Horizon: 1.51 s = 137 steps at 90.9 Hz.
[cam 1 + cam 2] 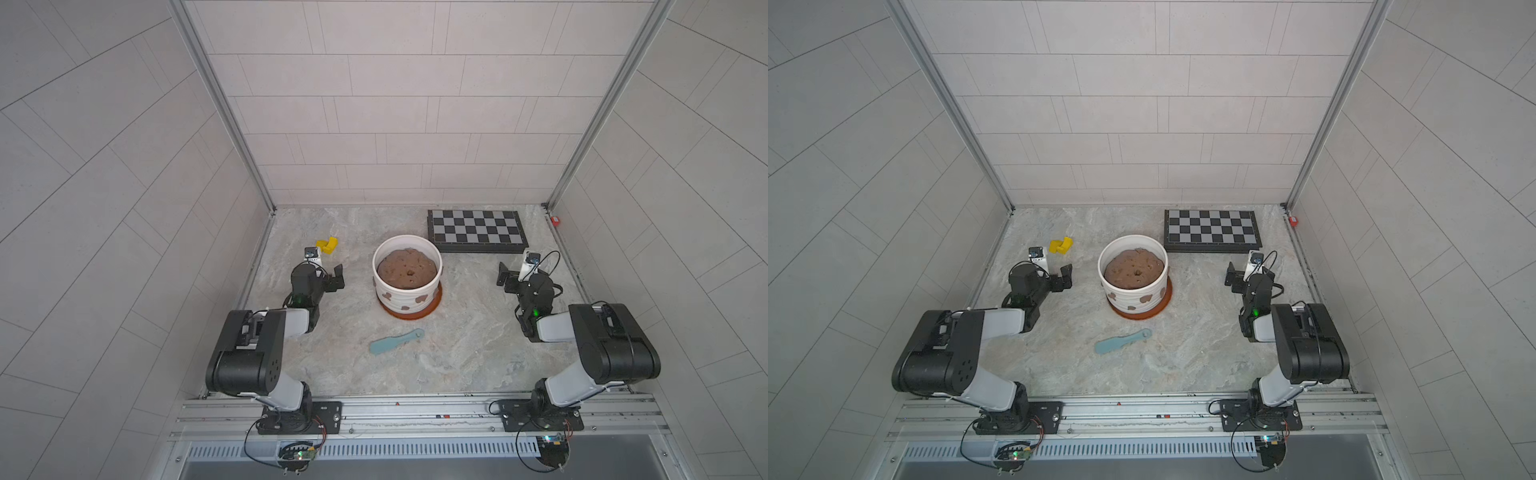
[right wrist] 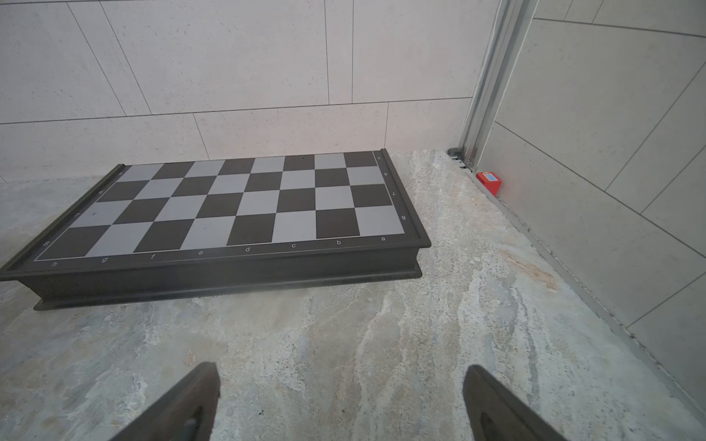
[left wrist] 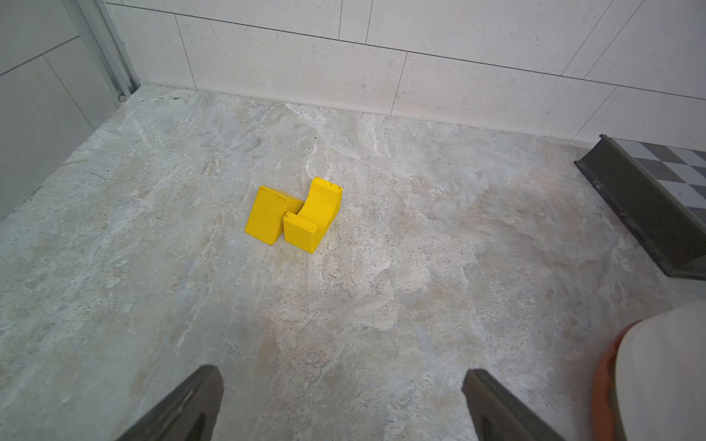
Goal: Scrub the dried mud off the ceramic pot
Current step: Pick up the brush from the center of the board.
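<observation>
**Both grippers wide open and empty; muddy pot at desk centre**

One stone-patterned desk carries everything. One chessboard lies in its far right corner. One ceramic pot, white and ribbed, stands mid-desk on one orange saucer and holds one brown soil mound. One blue paddle lies between the pot and the near edge. The left gripper and right gripper flank the pot, apart from it, jaws spread wide, gripping nothing. Two yellow blocks touch near the far left corner. The dried mud shows as at least four blotches on the pot's near wall. One red block sits by the far right corner. Only the top views show the mud and the paddle. Only the right wrist view shows the chessboard's letters.
</observation>
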Available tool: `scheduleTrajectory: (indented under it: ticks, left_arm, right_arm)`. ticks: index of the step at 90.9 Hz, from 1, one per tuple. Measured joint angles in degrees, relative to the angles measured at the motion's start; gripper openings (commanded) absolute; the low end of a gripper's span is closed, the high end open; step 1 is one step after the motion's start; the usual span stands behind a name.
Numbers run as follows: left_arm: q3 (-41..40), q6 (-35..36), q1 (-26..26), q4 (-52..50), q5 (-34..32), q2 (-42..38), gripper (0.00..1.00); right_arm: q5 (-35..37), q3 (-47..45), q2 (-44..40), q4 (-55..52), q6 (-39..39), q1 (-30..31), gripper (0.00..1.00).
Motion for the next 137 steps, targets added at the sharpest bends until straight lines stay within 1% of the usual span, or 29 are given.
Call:
scheduleTrajectory:
  ticks: [50, 53, 59, 68, 72, 80, 89, 98, 105, 119, 128, 137]
  left_arm:
    - [0.0, 0.0, 0.0, -0.3, 0.2, -0.3, 1.00]
    - [0.0, 0.0, 0.0, -1.5, 0.4, -1.2, 1.00]
    - [0.1, -0.2, -0.1, -6.1, 0.7, -5.7, 1.00]
    - [0.8, -0.6, -1.3, -13.8, -0.1, -16.7, 1.00]
    - [1.6, -0.7, -2.9, -16.8, -1.1, -20.9, 1.00]
    - [4.6, -0.5, -8.9, -23.8, -4.2, -26.9, 1.00]
    - [8.9, -1.2, -15.6, -32.7, -7.1, -30.4, 1.00]
    - [12.4, -2.8, -21.8, -41.7, -8.8, -32.6, 1.00]
    - [14.9, -3.5, -25.5, -48.8, -8.3, -33.1, 1.00]
    - [18.3, -3.4, -30.8, -61.3, -3.6, -34.6, 1.00]
    - [18.0, -2.9, -34.1, -65.4, -0.8, -36.2, 1.00]
    - [16.3, -2.1, -38.5, -66.5, -0.8, -36.7, 1.00]
  right_arm:
    - [-1.3, 0.8, 0.0, -1.5, 0.0, 0.0, 1.00]
    - [-1.2, 0.8, -0.1, -1.4, 0.0, 0.0, 1.00]
    - [-0.8, 0.6, -2.0, -3.0, 0.0, 0.0, 1.00]
    - [0.9, 0.8, -10.4, -9.6, -0.5, 1.1, 1.00]
    - [1.0, 1.3, -15.0, -12.7, -0.2, 1.8, 1.00]
    - [0.1, 3.7, -24.0, -19.1, 1.4, 2.9, 1.00]
    - [-1.6, 6.3, -31.8, -25.8, 4.2, 3.9, 1.00]
    - [-4.3, 8.4, -37.7, -33.9, 6.7, 5.6, 1.00]
    - [-7.0, 10.2, -41.3, -41.4, 8.2, 7.1, 1.00]
    - [-12.2, 11.8, -46.7, -54.9, 10.8, 11.1, 1.00]
    - [-14.1, 11.8, -49.0, -62.7, 11.8, 15.0, 1.00]
    - [-15.2, 11.7, -51.6, -69.0, 12.5, 18.7, 1.00]
